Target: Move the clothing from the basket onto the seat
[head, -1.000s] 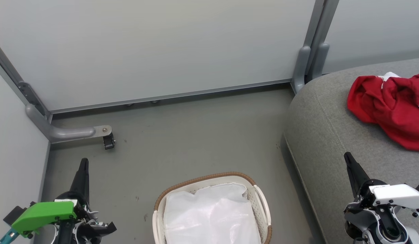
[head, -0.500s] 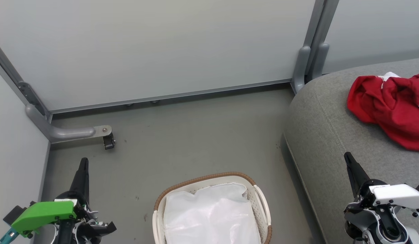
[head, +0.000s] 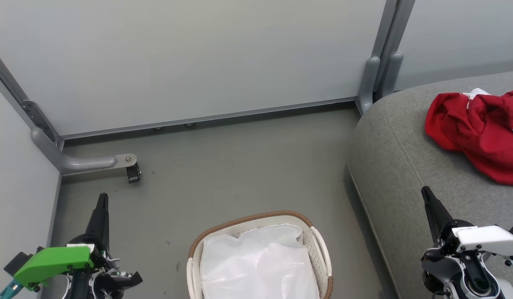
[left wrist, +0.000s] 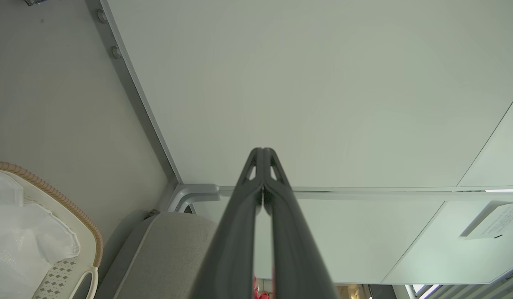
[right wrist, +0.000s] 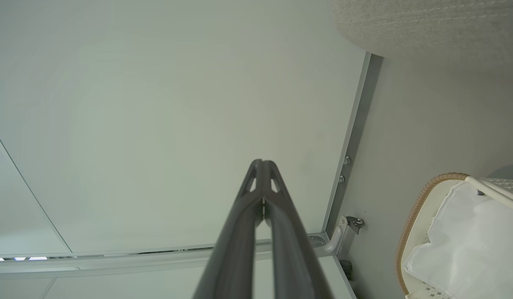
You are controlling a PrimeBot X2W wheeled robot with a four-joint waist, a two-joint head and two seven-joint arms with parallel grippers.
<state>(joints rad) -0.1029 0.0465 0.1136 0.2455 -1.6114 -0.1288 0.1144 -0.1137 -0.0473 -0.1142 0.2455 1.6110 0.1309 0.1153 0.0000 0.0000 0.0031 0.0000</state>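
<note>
- Head view shows the clothing (head: 480,133) as a crumpled bright red heap with a little white trim. It lies on top of the grey seat (head: 406,174) at the right, and the picture's right edge cuts it off.
- The basket (head: 256,217) stands on the floor (head: 240,166), low in the middle of the view and just left of the seat's rounded edge. Inside it only the white cloth liner (head: 256,265) is visible, with no red fabric.
- The left gripper (head: 102,200) hangs over the floor at the lower left with its two dark fingers pressed together. It holds nothing and is well apart from the basket.
- The right gripper (head: 426,193) hovers over the near part of the seat at the lower right. Its fingers are likewise together and empty.
- Both wrist views confirm that the fingertips meet, pointing toward the pale partition wall (head: 198,54).
- Key relation: the clothing lies ahead and to the right of the right gripper on the same cushion. The right arm is clearly the nearer one, and the left arm is separated from the heap by the basket.
- The heap's long axis cannot be determined, because part of it is out of frame.
- Judgement: the transfer appears complete, and no garment remains to be picked from the basket.
- Any further handling, such as tidying the heap, suits the right arm. Its fingers would need to part before contact.
</note>
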